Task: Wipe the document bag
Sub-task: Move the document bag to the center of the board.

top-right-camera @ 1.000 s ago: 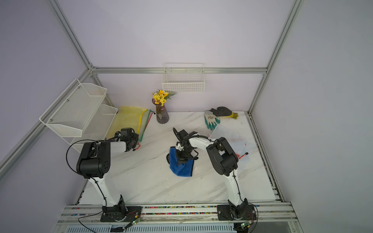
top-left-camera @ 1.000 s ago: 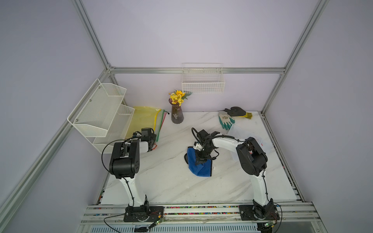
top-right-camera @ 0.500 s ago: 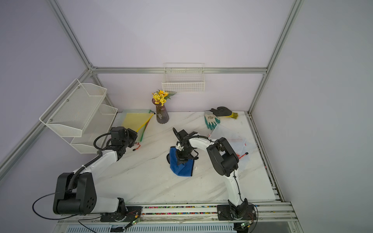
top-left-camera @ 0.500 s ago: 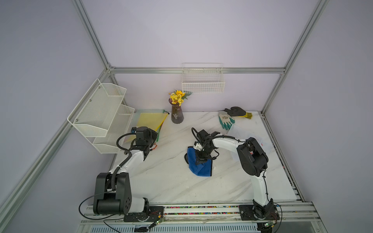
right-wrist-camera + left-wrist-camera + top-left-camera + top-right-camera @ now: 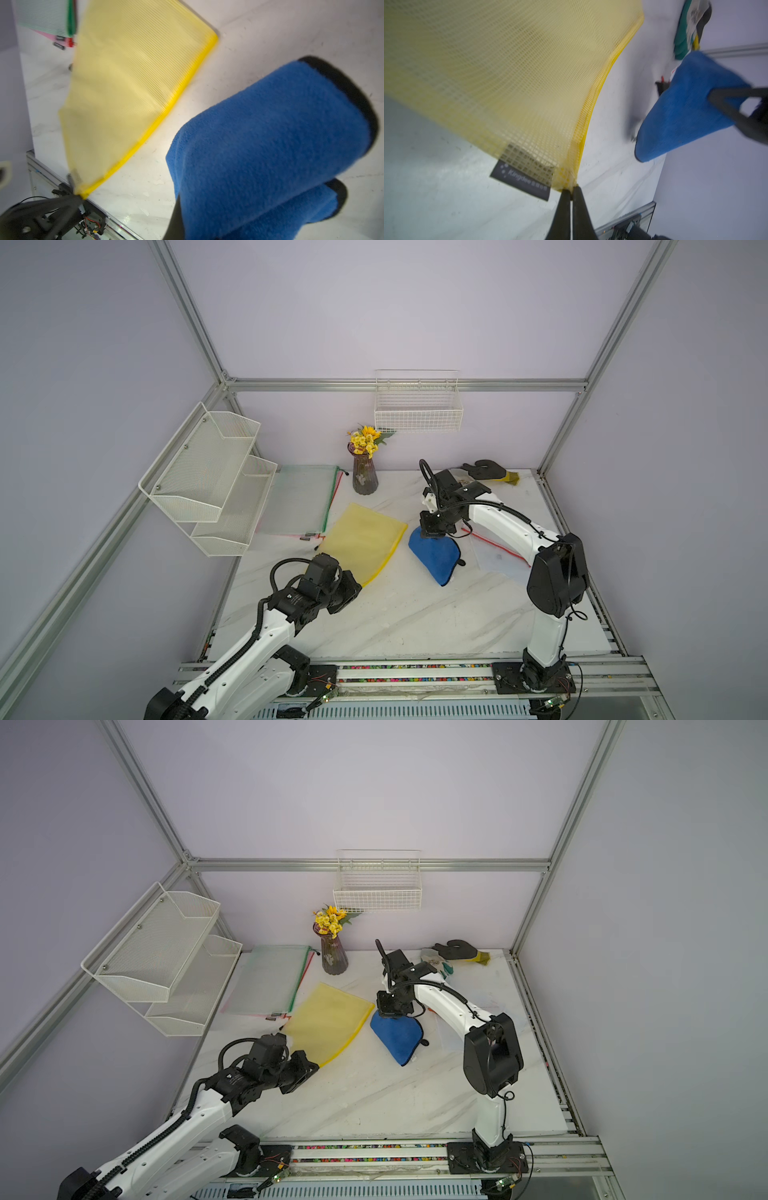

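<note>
Your left gripper (image 5: 572, 189) has dragged the yellow mesh document bag (image 5: 361, 543) from the back stack to mid-table, jaws clamped on its corner. Your right gripper (image 5: 432, 534), pinching the blue cloth (image 5: 435, 556), hangs just beside the bag. Wiping looks not yet begun.

One cloth (image 5: 434, 556), one vase (image 5: 365, 479), two gloves (image 5: 457, 950) (image 5: 434, 962)

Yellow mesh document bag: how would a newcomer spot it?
On the white marble table, look in front of the ribbed purple vase. The yellow mesh document bag lies there; unlike the pale green-edged mesh bag behind, its corner is pinched by the left tool.
</note>
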Tool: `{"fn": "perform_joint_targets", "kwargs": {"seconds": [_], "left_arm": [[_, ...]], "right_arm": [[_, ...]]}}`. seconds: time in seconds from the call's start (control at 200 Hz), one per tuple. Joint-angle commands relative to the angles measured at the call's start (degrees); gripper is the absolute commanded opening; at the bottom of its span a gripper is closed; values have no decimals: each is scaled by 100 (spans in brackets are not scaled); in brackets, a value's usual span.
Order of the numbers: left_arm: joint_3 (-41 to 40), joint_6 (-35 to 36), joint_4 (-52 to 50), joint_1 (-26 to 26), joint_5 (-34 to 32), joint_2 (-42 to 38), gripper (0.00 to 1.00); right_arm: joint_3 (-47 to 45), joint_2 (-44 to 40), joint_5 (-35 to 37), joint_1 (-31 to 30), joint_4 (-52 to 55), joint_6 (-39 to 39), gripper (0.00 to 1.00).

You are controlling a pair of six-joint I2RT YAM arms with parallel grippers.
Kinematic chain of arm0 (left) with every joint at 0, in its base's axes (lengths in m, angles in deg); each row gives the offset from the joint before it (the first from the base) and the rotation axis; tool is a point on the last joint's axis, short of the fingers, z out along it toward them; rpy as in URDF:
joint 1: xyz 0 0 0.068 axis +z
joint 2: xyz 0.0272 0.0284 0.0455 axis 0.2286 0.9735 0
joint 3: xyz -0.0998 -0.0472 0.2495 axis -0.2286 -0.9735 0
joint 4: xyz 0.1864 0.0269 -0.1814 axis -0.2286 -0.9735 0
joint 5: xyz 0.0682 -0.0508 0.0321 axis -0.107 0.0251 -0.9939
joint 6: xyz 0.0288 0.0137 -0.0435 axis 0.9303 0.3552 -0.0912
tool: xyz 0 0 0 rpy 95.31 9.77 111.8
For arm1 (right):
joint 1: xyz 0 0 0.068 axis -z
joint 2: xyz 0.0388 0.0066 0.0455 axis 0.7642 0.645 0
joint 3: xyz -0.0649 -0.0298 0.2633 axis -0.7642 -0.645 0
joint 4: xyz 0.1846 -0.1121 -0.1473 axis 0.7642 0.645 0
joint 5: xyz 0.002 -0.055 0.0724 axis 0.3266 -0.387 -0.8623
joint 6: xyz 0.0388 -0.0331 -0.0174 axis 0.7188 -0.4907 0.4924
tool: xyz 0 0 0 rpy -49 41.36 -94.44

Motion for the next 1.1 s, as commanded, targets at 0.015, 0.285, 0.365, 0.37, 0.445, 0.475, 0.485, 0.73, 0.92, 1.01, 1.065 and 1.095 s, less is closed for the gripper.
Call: {"fn": "perform_joint_targets", "kwargs": {"seconds": [0.015,0.285,0.365,0.37,0.445,0.475,0.485,0.73,0.92,1.01,1.065,1.095], "left_arm": [[-347,-17,-414,-616,-144,-222,0],[-533,126,1336,-1477,-310,1533,0],[-398,204,1314,-1521,-414,1692,0],[-391,209,1293,-1522,-425,1687,0],[-314,241,1015,-1515,-583,1490,0],[-330,241,962,-1508,-613,1378,0],[-326,241,933,-1510,-623,1341,0],[-49,168,-92,-1508,-1201,123,79],[-357,277,1092,-725,-988,268,25],[-20,555,1449,-618,-858,1066,13],[228,633,1533,-562,-788,1569,10],[339,726,1561,-538,-737,1841,9]], "right_arm": [[405,203,-91,-447,394,-195,0],[-65,1052,-779,-1262,-487,242,0],[-546,1199,-685,-1249,-725,372,0],[-574,1201,-673,-1244,-741,375,0],[-902,1260,-337,-1198,-862,324,0],[-963,1324,-301,-1153,-847,308,0],[-986,1337,-298,-1136,-849,302,0],[-1319,1765,-214,-1082,-837,259,0],[-1454,1600,-341,-1106,-849,253,0],[-1450,1574,-348,-1108,-813,232,0],[-1443,1587,-364,-1107,-806,222,0],[-1436,1589,-357,-1106,-810,220,0]]}}
